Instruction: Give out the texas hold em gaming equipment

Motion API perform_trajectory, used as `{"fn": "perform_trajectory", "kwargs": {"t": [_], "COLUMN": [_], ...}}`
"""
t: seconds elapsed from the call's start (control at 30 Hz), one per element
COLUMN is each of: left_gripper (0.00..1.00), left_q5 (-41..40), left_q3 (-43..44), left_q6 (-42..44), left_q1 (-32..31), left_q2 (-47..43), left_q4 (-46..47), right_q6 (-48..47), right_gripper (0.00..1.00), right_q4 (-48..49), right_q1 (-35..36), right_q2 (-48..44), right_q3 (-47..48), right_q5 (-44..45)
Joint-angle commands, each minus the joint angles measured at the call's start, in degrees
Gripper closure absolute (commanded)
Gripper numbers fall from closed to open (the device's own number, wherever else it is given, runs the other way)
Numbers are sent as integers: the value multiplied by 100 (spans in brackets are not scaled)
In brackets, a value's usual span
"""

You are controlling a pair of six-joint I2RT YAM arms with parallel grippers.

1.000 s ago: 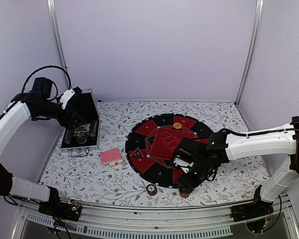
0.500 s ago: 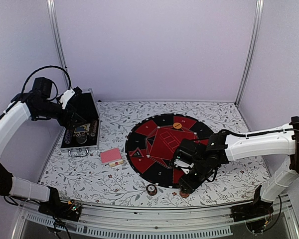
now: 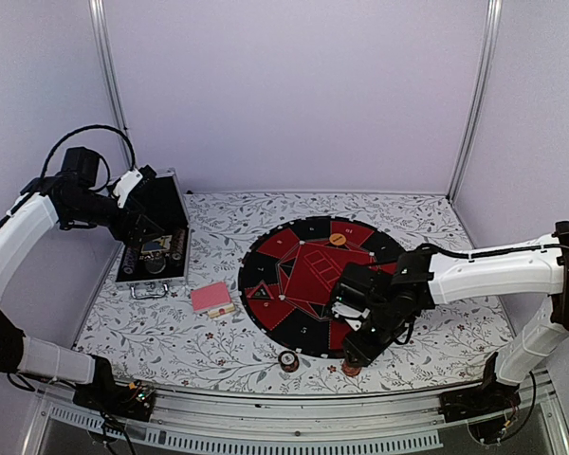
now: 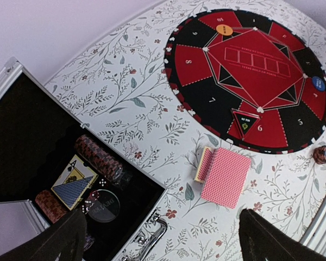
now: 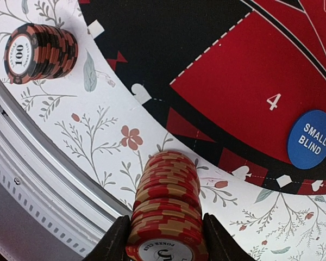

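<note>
Silver case (image 4: 27,130) stands open at the tabletop's (image 3: 228,223) left edge. Inside its black lining are two rows of dark red chips (image 4: 98,157) lying on edge, an ace of spades (image 4: 76,173) partly under a blue-backed card, and a black disc (image 4: 103,205). Left end effector (image 4: 163,217) hangs above the case, fingers spread wide, holding nothing.

Red chip stack (image 5: 165,185) stands upright on the tabletop just off the round mat's (image 3: 308,226) near rim, close to the tabletop's near edge. Its axis is vertical, printed face up. Right end effector (image 5: 165,222) brackets it, a finger close against each side (a firm pinch cannot be confirmed). A dark stack of 100 chips (image 5: 41,51) stands upright to its left, apart.

Pink-backed card deck (image 4: 225,176) lies flat between case and mat, long axis roughly along the near edge. Blue small-blind disc (image 5: 309,138) lies flat on the mat's near-right part. Orange disc (image 4: 224,30) lies by its far rim.
</note>
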Motion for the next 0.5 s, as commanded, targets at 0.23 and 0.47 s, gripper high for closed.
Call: {"fn": "perform_trajectory", "kwargs": {"t": [0.23, 0.47], "left_gripper": [0, 0], "left_q5": [12, 57], "left_q3": [92, 102], "left_q6": [60, 28], "left_q1": [-57, -57], "left_q2": [-56, -47], "left_q4": [-106, -106], "right_q6": [-58, -134], "right_gripper": [63, 72], "right_q4": [-417, -371], "right_q1": [42, -272], "right_q2": [-125, -1], "right_q3": [613, 821], "right_q5": [295, 408]}}
